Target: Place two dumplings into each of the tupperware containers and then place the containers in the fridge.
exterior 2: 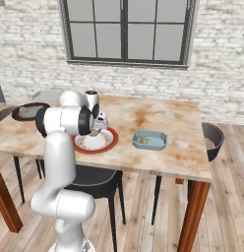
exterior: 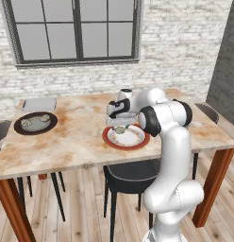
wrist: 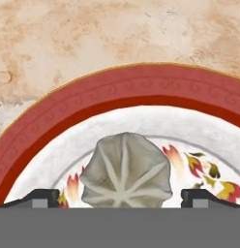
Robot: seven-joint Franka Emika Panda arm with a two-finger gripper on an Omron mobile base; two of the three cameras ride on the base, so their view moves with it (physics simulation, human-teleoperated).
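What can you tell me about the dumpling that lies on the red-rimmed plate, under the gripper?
The dumpling is a small rounded grey-beige lump with pale pleats that run outward from its top like spokes, and it looks like soft dough. It sits upright on the white, flower-painted middle of the red-rimmed plate, inside the red band and not on it. The gripper is open and hangs right over it, one dark fingertip on each side. From these views I cannot tell if the tips touch it.

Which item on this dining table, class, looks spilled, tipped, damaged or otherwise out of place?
Nothing stands out. The round red-rimmed white plate, round dark brown plate and shallow light-grey tupperware container sit flat on the marbled table. The grey-beige dumpling rests intact between the open gripper fingertips.
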